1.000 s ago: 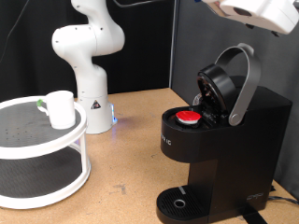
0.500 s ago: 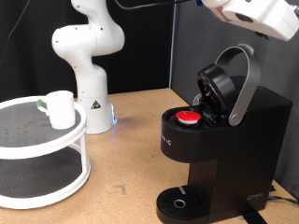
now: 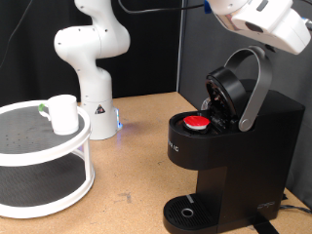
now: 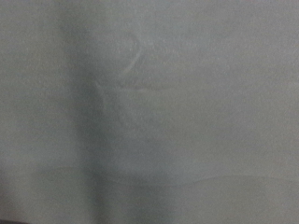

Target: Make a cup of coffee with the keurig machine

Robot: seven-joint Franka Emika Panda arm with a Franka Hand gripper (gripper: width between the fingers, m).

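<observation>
your gripper (image 3: pixel 261 21) sits above the keurig machine (image 3: pixel 234 146), finger state can't tell. lid open, red-topped pod (image 3: pixel 198 122) seated. cup (image 3: pixel 63 113) on the white rack (image 3: pixel 58 185).

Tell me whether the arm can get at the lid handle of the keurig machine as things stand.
Probably yes. The arm's white hand hangs just above the raised grey lid handle of the keurig machine, with nothing visible between them. Its fingers are out of frame, and the wrist view shows only a grey blur.
</observation>
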